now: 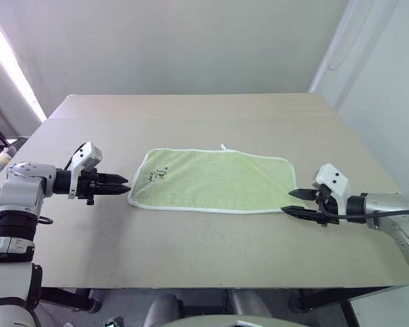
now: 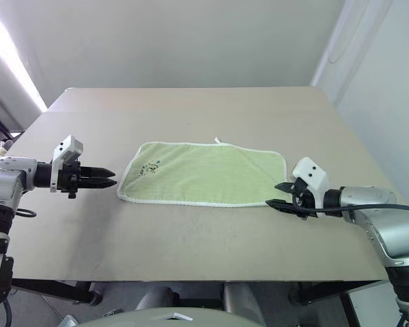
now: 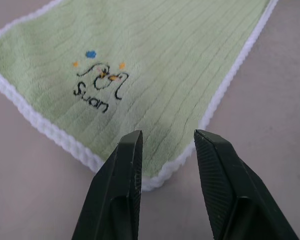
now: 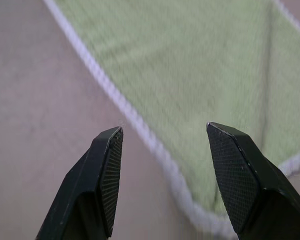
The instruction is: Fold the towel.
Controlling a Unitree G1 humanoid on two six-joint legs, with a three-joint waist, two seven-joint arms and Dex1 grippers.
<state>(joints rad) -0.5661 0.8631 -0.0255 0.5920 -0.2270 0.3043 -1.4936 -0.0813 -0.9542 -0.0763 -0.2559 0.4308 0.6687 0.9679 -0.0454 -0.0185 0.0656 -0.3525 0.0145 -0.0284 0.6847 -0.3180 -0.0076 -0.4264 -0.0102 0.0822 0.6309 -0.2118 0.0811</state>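
Spread flat on the table (image 1: 211,259), the towel (image 1: 215,180) lies unfolded, a light green rectangle with white stitched edging, its long sides running left to right. A small dark emblem (image 1: 157,176) sits near its left end; in the left wrist view it reads as a little drawn figure with the word "Swan" under it, plus a blue dot and two orange ones. A tiny white loop (image 1: 223,146) pokes out from the middle of the far edge.

Some things are hard to make out. The right wrist view is blurred, so the weave and the edging there are only soft bands. Both arms are cut off by the picture edges, and dark shapes at the far left edge cannot be identified.

The left gripper (image 1: 120,184) hovers just beside the towel's left end, near the near-left corner, fingers parted with nothing between them; whether a tip touches the cloth cannot be told. The right gripper (image 1: 294,202) sits at the near-right corner, jaws standing apart, one above and one below, holding nothing; contact there is also unclear.

The table is a plain beige-grey top, matte, with a seam across its far part. Pale walls stand behind and to the right, and a bright strip of light runs along the left.
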